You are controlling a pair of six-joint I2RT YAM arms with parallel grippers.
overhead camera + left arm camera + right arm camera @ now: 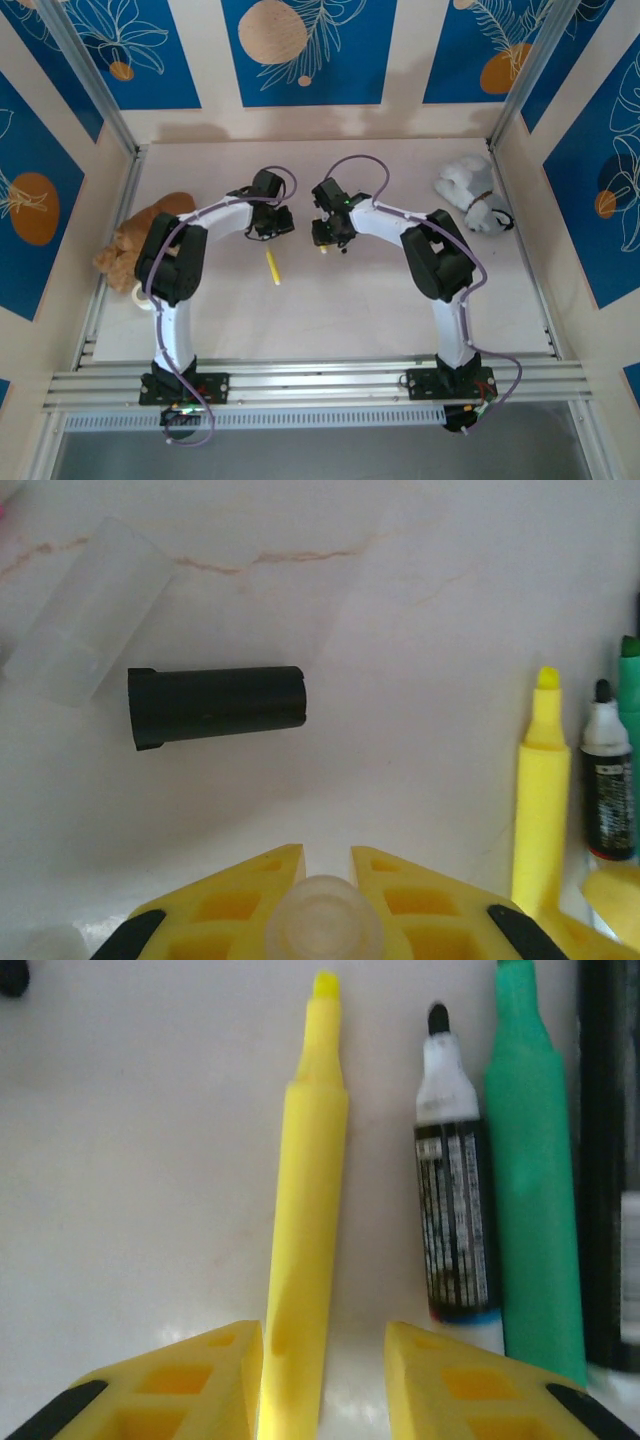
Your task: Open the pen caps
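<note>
The left fingers point(285, 880) pinched a clear cap point(322, 925); a black cap point(215, 706) and a second clear cap point(88, 615) lay loose on the desk point(420, 630) just ahead. The right fingers point(420, 1365) stood apart astride an uncapped yellow highlighter point(310, 1210), with a black marker point(455, 1200) and a green marker point(530, 1160) alongside.

Your counter point(450, 630) reads smooth, pale, marble-veined, faint sheen. Matt plastic on the black cap point(215, 708); frosted plastic on the clear cap point(85, 615). The yellow highlighter point(305, 1210) and green marker point(535, 1190): smooth satin plastic. Your left tool point(327, 852): matt yellow moulded plastic, the milky cap point(320, 920) in it translucent.
</note>
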